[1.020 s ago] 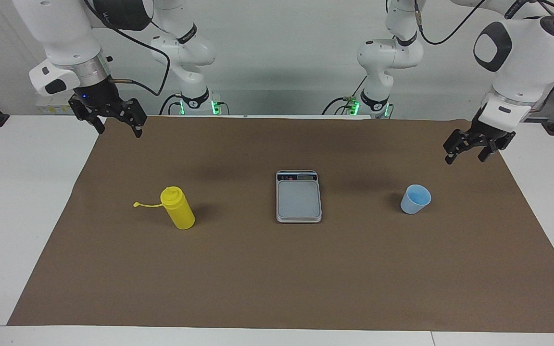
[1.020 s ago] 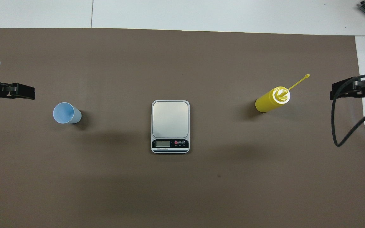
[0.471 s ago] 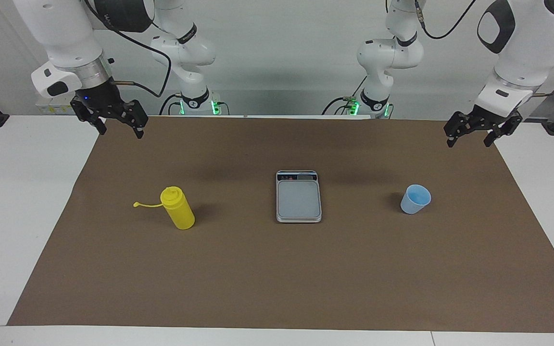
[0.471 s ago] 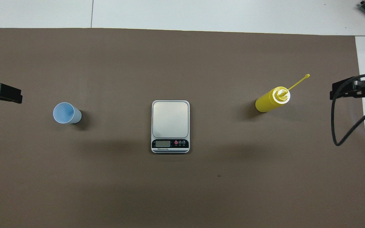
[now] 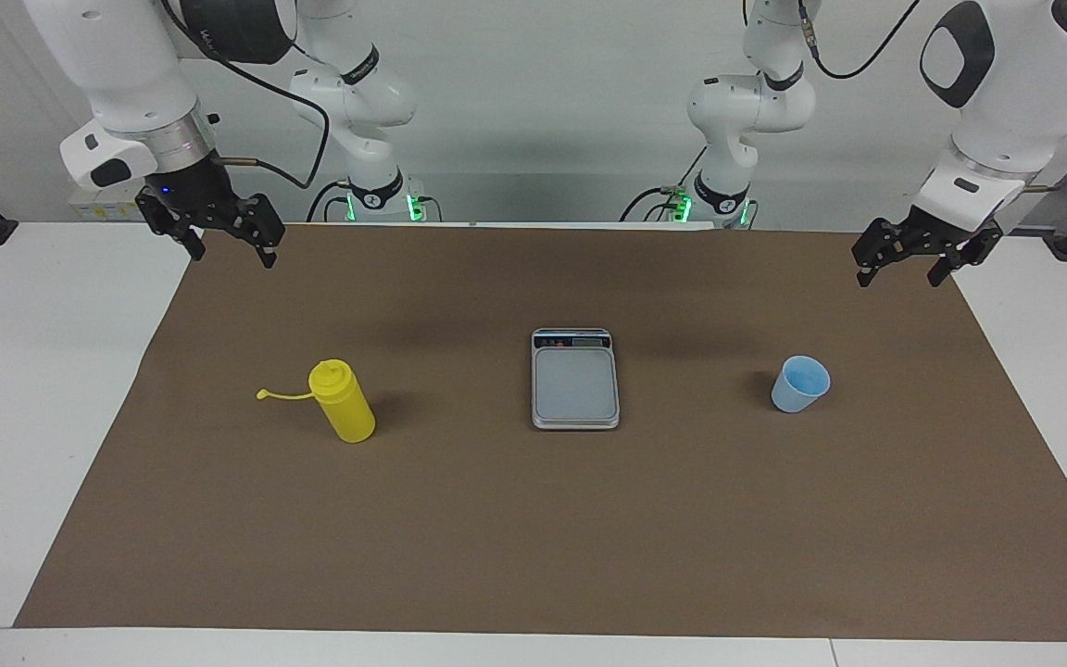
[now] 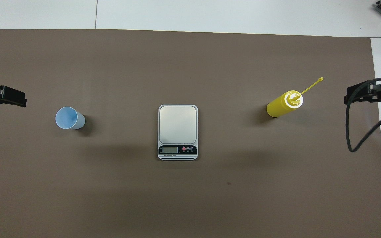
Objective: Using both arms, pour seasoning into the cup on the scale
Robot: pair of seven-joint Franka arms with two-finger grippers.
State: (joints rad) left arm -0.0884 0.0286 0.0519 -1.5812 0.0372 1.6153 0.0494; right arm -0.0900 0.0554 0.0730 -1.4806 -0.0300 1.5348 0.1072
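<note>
The yellow seasoning bottle (image 5: 341, 400) stands upright on the brown mat toward the right arm's end, its cap strap sticking out sideways; it also shows in the overhead view (image 6: 283, 105). The silver-grey scale (image 5: 575, 380) lies in the middle of the mat with a bare plate (image 6: 177, 124). The light-blue cup (image 5: 800, 384) (image 6: 68, 118) stands on the mat toward the left arm's end, apart from the scale. My left gripper (image 5: 899, 276) hangs open and empty over the mat's edge. My right gripper (image 5: 230, 257) hangs open and empty over the mat's side edge.
The brown mat (image 5: 533, 537) covers most of the white table (image 5: 33, 417). A black cable (image 6: 352, 132) loops down from the right arm over the mat's edge. Both arm bases (image 5: 376, 195) stand at the robots' edge of the table.
My left gripper has risen and drawn back from the cup toward the robots' edge of the mat, then settled. The right gripper has barely shifted. Bottle, scale and cup have not moved.
</note>
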